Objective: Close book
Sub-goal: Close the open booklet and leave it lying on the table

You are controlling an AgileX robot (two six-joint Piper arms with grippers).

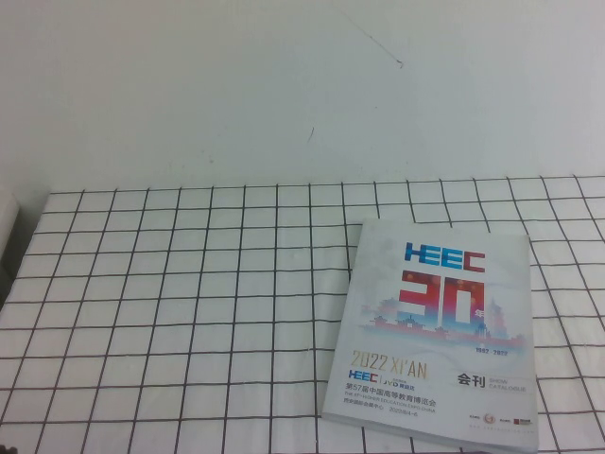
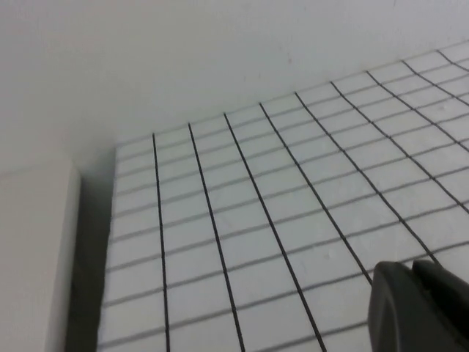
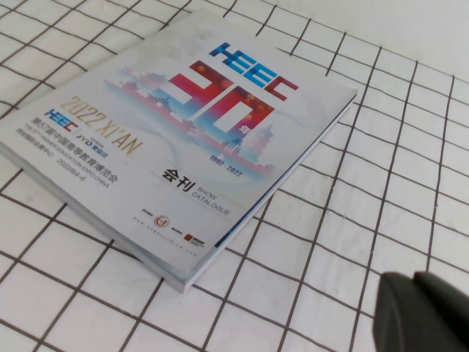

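Note:
A pale catalogue book [image 1: 435, 326] with "HEEC 30" on its cover lies shut and flat on the checked cloth at the right front of the table. The right wrist view shows the same book [image 3: 176, 139], cover up. My right gripper [image 3: 418, 282] hangs shut above the cloth, off the book's corner and apart from it, holding nothing. My left gripper [image 2: 414, 270] is shut too, over bare cloth near the table's left edge, with no book near it. Only a dark tip of my left gripper shows in the high view, at the bottom left corner.
A white cloth with a black grid [image 1: 189, 312] covers the table. A white wall [image 1: 284, 85] rises behind it. A pale block [image 2: 33, 257] stands beside the table's left edge, with a dark gap between them.

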